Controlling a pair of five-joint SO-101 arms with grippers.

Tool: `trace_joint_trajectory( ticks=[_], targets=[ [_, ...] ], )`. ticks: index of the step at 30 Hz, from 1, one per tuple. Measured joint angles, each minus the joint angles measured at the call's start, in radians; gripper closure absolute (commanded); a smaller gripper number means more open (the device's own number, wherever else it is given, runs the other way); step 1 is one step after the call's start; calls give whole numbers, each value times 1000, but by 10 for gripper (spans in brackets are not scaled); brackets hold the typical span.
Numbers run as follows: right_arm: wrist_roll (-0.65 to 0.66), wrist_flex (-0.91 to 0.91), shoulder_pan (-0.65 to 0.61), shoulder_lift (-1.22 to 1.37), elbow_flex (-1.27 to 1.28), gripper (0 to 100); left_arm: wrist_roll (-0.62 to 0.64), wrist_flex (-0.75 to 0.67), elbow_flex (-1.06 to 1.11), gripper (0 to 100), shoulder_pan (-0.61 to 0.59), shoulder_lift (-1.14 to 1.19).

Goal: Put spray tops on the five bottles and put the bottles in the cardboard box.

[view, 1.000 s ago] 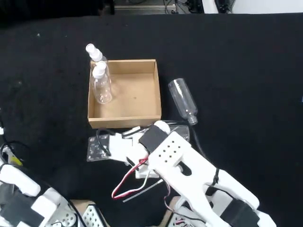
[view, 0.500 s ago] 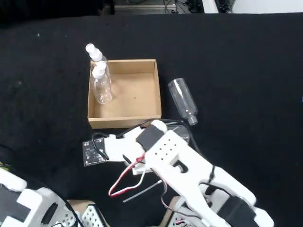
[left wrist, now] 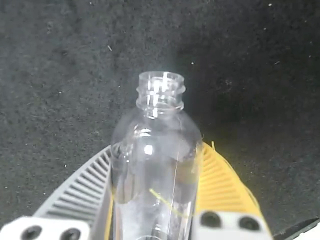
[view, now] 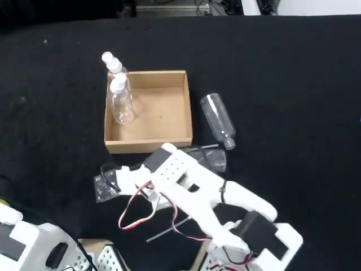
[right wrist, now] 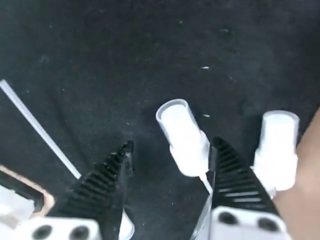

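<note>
The cardboard box (view: 148,142) stands open at the middle of the table. One capped clear bottle (view: 120,100) stands in its left side, and a second capped bottle (view: 113,63) stands in its back left corner. An uncapped bottle (view: 218,119) lies to the right of the box. My left gripper (left wrist: 156,150) is shut on another uncapped clear bottle (left wrist: 156,150), neck pointing away. My right gripper (right wrist: 172,145) is open low over the black cloth, with a white spray top (right wrist: 182,137) between its fingers. A second spray top (right wrist: 277,147) lies just outside one finger.
The right arm (view: 192,189) stretches across the cloth in front of the box, over another clear plastic piece (view: 211,159). The left arm (view: 22,248) sits at the bottom left corner. A thin loose tube (right wrist: 35,127) lies near the right gripper.
The right arm has swung left along the front of the box and dropped lower. The left arm has drawn back into the bottom left corner.
</note>
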Motion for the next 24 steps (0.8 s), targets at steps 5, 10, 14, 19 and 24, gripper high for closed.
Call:
trace_joint_trajectory(
  ticks=[5, 10, 14, 19, 24],
  targets=[
    [25, -11, 0, 52, 0, 787, 0, 0, 0, 970, -2, 0],
    [37, -11, 14, 57, 0, 784, 0, 0, 0, 970, -6, 0],
    [95, -8, 60, 57, 0, 776, 0, 0, 0, 970, -6, 0],
    [180, -9, 87, 57, 32, 724, 0, 0, 0, 970, -6, 0],
    [195, -18, 87, 58, 52, 772, 0, 0, 0, 970, -6, 0]
  ],
)
